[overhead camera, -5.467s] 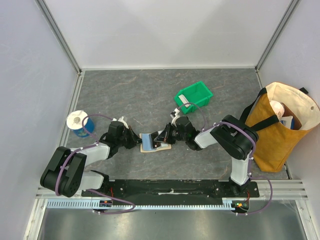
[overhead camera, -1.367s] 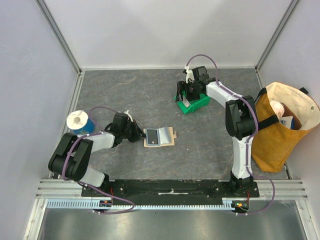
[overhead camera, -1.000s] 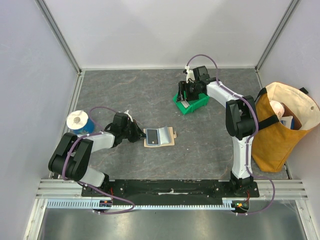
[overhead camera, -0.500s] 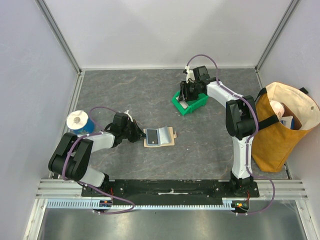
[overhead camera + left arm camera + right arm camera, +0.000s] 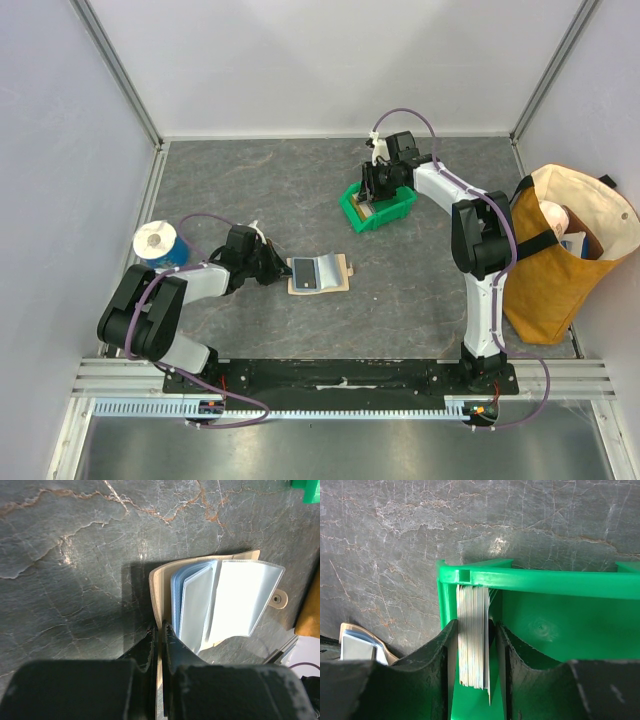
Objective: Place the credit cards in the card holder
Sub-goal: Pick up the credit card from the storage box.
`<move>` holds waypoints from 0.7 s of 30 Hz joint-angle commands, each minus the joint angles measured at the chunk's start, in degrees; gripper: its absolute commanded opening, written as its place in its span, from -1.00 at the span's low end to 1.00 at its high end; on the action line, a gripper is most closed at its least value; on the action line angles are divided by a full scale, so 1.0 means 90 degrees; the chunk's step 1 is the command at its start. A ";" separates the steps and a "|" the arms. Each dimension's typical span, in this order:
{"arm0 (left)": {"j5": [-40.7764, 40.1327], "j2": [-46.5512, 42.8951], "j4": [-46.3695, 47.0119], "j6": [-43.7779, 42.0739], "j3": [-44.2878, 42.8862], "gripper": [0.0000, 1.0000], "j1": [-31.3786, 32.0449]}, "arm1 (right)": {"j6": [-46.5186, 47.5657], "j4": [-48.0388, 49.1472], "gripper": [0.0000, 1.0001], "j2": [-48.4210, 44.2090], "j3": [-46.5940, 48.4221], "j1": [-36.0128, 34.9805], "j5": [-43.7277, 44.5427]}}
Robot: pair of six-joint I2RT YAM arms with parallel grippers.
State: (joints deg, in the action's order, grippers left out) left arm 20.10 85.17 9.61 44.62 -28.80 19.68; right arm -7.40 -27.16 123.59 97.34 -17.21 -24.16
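The tan card holder point(image 5: 322, 273) lies open on the table, with clear sleeves and a dark card point(image 5: 179, 587) in a blue-edged sleeve inside; its snap tab point(image 5: 278, 599) points right. My left gripper point(image 5: 277, 269) is shut on the holder's tan cover edge point(image 5: 156, 595). My right gripper point(image 5: 378, 192) is down in the green bin point(image 5: 400, 207). Its open jaws straddle a stack of whitish credit cards point(image 5: 472, 610) standing on edge against the bin's left wall. The left finger point(image 5: 442, 650) is at the stack, and a gap shows before the right finger point(image 5: 506, 645).
A tan tote bag point(image 5: 560, 250) stands at the right edge. A blue roll with a white top point(image 5: 155, 245) sits at the left, by the wall. The holder also shows at the lower left of the right wrist view point(image 5: 362, 641).
5.5 s ago my right gripper was at the card holder; since then it has gone to the green bin. In the last second the bin shifted slightly left. The left arm stays still.
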 commanded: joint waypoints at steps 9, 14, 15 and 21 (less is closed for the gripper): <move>0.0160 0.0098 0.0173 -0.0241 -0.0160 -0.96 -0.0009 | 0.0002 -0.0088 -0.01 -0.0334 0.0249 -0.0011 -0.0567; 0.0160 0.0107 0.0173 -0.0251 -0.0160 -0.97 0.0000 | 0.0002 -0.0146 0.00 -0.0314 0.0259 -0.0002 -0.0703; 0.0160 0.0098 0.0173 -0.0251 -0.0160 -0.97 -0.0009 | -0.0008 -0.0147 0.00 -0.0324 0.0259 -0.0002 -0.0723; 0.0150 0.0107 0.0183 -0.0251 -0.0160 -0.97 -0.0009 | -0.0008 -0.0176 0.04 -0.0295 0.0298 -0.0011 -0.0850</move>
State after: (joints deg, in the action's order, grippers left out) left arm 20.64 85.67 10.02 44.62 -28.84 19.68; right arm -7.44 -27.97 123.59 97.36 -17.21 -28.93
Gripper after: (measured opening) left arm 0.035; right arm 0.513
